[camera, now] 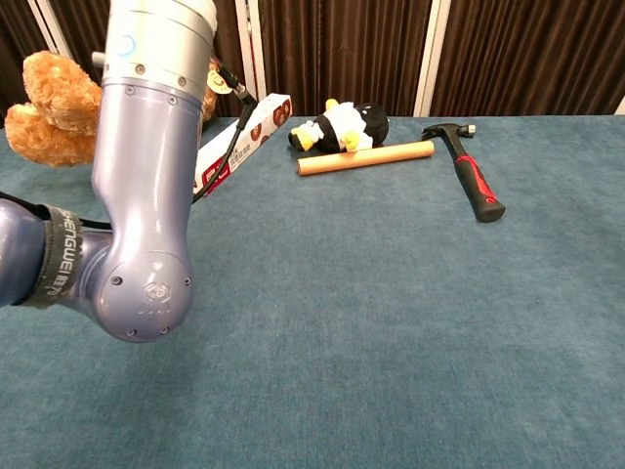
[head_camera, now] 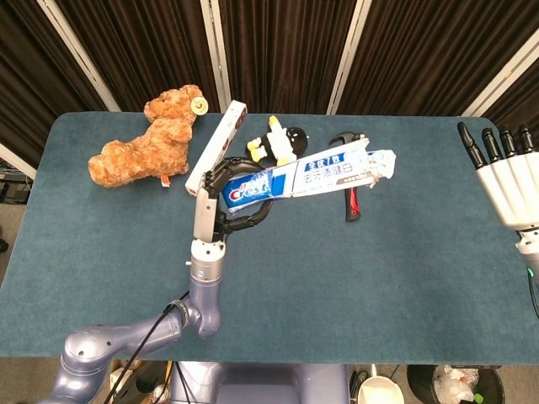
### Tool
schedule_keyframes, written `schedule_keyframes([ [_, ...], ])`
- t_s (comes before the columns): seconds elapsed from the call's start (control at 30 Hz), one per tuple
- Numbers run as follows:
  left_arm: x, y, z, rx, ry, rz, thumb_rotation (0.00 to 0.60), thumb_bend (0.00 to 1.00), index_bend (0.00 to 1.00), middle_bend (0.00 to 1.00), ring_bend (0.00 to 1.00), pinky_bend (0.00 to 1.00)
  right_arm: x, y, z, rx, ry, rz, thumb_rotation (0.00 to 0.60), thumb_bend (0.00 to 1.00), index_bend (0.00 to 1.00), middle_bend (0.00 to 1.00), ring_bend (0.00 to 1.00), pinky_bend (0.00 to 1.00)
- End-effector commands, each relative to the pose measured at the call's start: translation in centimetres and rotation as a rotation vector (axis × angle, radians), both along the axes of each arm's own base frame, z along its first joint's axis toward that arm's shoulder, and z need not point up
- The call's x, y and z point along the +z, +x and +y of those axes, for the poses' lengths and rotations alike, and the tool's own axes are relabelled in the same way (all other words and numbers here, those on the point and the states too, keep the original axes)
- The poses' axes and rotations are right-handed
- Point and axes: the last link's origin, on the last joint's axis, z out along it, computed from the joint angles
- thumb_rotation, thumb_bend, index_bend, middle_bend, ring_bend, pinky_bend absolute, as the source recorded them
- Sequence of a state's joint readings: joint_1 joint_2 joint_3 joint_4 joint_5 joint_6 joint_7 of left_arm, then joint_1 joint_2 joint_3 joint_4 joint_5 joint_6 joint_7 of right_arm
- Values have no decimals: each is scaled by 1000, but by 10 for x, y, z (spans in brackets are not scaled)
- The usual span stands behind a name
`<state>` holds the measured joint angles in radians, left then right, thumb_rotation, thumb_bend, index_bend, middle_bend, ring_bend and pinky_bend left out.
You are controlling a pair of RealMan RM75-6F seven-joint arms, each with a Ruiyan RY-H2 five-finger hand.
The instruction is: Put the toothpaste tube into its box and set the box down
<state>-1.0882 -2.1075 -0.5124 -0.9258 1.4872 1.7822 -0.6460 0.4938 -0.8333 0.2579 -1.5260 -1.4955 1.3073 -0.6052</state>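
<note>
Overhead, one toothpaste tube [head_camera: 307, 178] was held above the table [head_camera: 421, 278] by the left hand [head_camera: 221, 198], whose fingers wrapped its lower-left end; its long axis ran from lower left to upper right, crimped end toward the right. One box [head_camera: 216, 147] lay on the table beside one teddy bear [head_camera: 150, 143], its long axis running toward the back edge. One toy penguin [head_camera: 276, 143], one wooden stick [camera: 365, 156] and one hammer [camera: 469, 173] lay behind. The right hand [head_camera: 505, 181] hung empty, fingers extended and apart.
</note>
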Motion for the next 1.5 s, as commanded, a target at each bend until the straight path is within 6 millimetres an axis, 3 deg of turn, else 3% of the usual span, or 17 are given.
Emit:
schedule_keyframes([
  [0.03, 2, 1, -1, -9, 2, -18, 600, 493, 343, 458, 411, 467, -2, -1, -1, -6, 3, 0, 600, 360, 52, 308, 283, 291],
  [0.5, 28, 9, -15, -82, 74, -228, 600, 494, 323, 422, 374, 467, -4, -5, -2, -10, 8, 2, 600, 360, 51, 307, 283, 290],
  [0.77, 31, 8, -20, -93, 92, -233, 600, 486, 289, 376, 330, 467, -5, -5, -1, -13, 12, -1, 600, 360, 51, 308, 283, 291],
  [1.0, 26, 0, -12, -39, 63, -194, 600, 631, 362, 484, 413, 490, -6, -3, 0, -2, 15, -3, 600, 360, 51, 307, 283, 291],
  [1.23, 18, -22, 3, 38, 43, -77, 600, 628, 361, 484, 413, 516, -8, -6, 2, -9, 24, -1, 600, 360, 51, 308, 283, 290],
  [1.5, 2, -79, 10, 137, 9, 141, 600, 625, 361, 483, 413, 516, -8, -10, 3, -18, 13, -19, 600, 360, 51, 308, 283, 291],
])
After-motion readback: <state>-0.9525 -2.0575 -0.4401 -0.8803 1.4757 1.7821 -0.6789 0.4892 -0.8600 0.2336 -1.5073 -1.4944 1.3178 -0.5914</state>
